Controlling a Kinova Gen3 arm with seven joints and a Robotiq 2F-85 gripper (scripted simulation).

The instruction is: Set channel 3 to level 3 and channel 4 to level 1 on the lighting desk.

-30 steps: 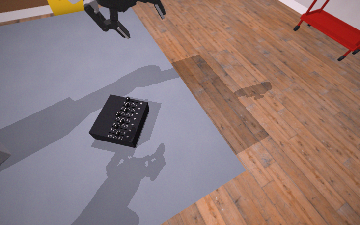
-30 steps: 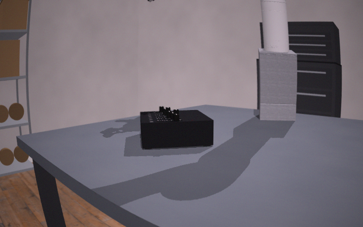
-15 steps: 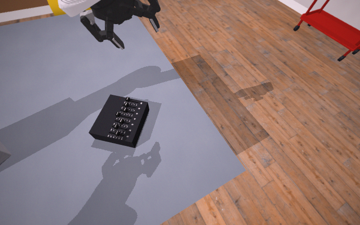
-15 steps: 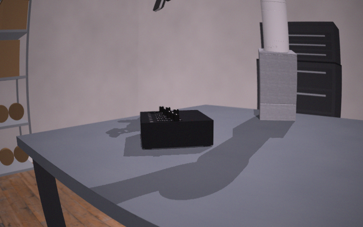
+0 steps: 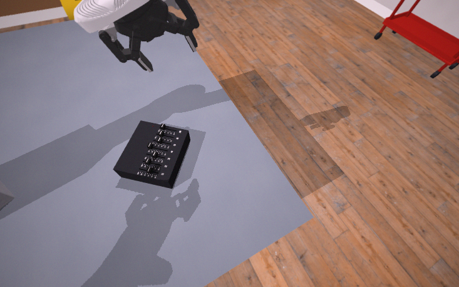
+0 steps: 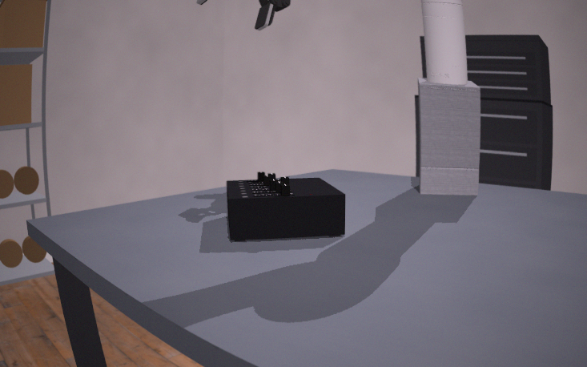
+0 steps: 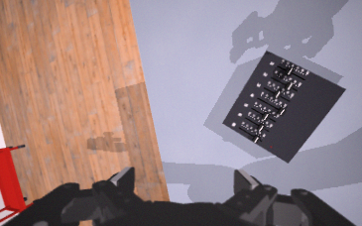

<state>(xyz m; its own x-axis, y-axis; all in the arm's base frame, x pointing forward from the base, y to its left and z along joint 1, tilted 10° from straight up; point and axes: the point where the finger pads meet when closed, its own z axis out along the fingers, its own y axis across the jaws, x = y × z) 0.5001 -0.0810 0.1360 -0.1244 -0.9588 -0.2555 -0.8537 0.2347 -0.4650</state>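
High above the table, near its edge, my gripper hangs with the fingers fully apart and nothing between them. The lighting desk stands flat near the middle of the table, well below me and not touched. It is a black box with seven faders in a row on its top; each one has a small cap beside a scale.

I judge the box to be stiff and heavy enough to stay in place, but a strong sideways push could slide or tip it. The caps look small and hard, probably easy to move too far. I would not grasp the box at all. I would touch only one cap, from the side, with one fingertip, and push slowly along its slot.
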